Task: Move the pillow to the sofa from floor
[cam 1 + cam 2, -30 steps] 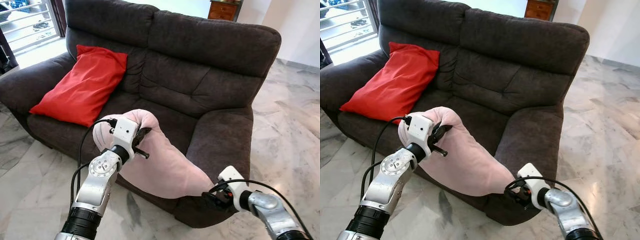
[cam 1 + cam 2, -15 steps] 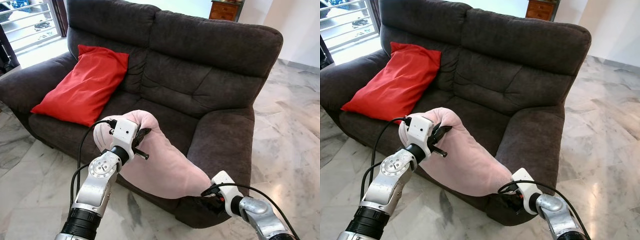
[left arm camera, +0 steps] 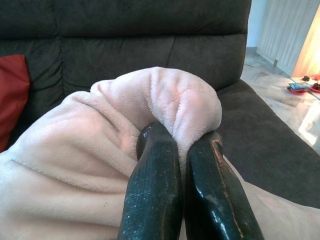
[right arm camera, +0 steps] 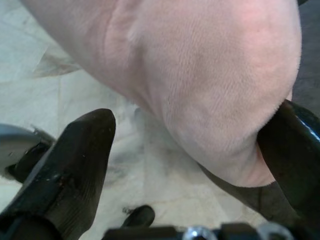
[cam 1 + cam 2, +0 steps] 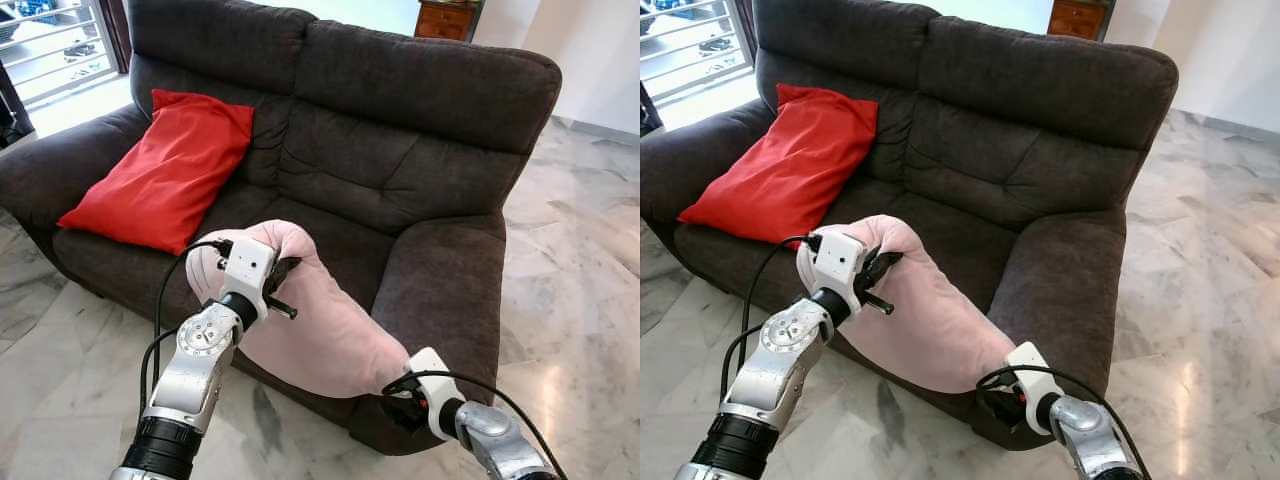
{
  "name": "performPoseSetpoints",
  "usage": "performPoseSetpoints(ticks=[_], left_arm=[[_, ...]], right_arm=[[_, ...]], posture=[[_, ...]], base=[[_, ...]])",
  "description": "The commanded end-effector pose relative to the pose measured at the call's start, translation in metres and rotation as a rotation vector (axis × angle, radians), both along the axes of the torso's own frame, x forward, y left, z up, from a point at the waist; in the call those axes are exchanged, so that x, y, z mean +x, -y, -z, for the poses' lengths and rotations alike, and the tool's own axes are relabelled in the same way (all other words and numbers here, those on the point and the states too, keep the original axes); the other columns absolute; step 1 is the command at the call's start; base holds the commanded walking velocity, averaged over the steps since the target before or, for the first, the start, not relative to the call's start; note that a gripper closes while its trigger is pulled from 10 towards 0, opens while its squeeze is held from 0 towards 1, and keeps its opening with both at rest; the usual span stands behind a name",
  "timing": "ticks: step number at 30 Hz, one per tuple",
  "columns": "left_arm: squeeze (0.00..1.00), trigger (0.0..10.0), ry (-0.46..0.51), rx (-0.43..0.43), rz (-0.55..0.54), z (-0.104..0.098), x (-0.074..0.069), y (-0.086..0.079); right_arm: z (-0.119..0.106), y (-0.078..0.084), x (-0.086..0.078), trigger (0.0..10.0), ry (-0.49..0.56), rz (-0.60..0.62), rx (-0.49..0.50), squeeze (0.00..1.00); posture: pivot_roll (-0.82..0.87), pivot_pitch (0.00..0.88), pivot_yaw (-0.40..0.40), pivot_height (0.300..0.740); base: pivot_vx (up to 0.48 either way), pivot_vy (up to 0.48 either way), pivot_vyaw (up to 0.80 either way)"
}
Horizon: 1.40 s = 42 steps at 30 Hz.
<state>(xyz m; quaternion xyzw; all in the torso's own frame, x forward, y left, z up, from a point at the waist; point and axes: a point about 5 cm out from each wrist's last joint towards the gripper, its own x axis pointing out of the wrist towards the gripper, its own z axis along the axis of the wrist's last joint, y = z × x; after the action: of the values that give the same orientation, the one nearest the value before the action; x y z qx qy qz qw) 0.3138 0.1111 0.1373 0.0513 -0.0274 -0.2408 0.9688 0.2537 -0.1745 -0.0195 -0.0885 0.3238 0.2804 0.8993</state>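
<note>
Right gripper point(image 5: 400, 405) has slid in toward the left and dropped lower over the last second, tucking under the bottom corner of the pink pillow point(image 5: 330, 330). Its jaws look parted now, though earlier views are unclear.

Left pincer point(image 5: 283, 283) grips pale pink plush pillow point(image 5: 320, 320) w/ right pincer point(image 5: 400, 412) at dark grey fabric sofa point(image 5: 400, 150); red pillow point(image 5: 165, 170) on seat.
</note>
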Motion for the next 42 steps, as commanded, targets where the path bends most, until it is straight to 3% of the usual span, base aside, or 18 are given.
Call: performPoseSetpoints(ticks=[1,9,19,26,27,42], left_arm=[[0.0,10.0,0.032,-0.004,0.035,-0.008,-0.002,0.008],[0.0,10.0,0.033,-0.006,0.034,-0.008,-0.001,0.009],[0.0,10.0,0.034,-0.008,0.036,-0.009,-0.001,0.01],[0.0,10.0,0.037,-0.008,0.036,-0.009,-0.001,0.01],[0.0,10.0,0.037,-0.008,0.035,-0.009,-0.001,0.01],[0.0,10.0,0.038,-0.009,0.028,-0.01,0.0,0.009]], right_arm=[[-0.001,-0.002,0.004,10.0,0.024,0.025,-0.012,0.0],[-0.003,0.003,0.013,10.0,0.067,0.132,-0.067,0.0],[0.009,-0.009,0.003,10.0,-0.008,0.066,-0.052,0.0],[0.009,-0.013,0.004,10.0,0.018,0.095,-0.031,0.0],[0.008,-0.015,0.006,0.0,0.03,0.121,-0.01,0.0],[0.006,-0.018,0.01,0.0,0.057,0.129,-0.008,0.0]], posture=[[0.08,0.0,-0.088,0.74],[0.08,0.0,-0.088,0.74],[0.08,0.0,-0.089,0.74],[0.09,0.0,-0.09,0.74],[0.09,0.0,-0.09,0.74],[0.09,0.0,-0.091,0.74]], base=[[0.0,0.0,0.0],[0.0,0.0,0.0],[0.0,0.0,0.0],[0.0,0.0,0.0],[0.0,0.0,0.0],[0.0,0.0,0.0]])
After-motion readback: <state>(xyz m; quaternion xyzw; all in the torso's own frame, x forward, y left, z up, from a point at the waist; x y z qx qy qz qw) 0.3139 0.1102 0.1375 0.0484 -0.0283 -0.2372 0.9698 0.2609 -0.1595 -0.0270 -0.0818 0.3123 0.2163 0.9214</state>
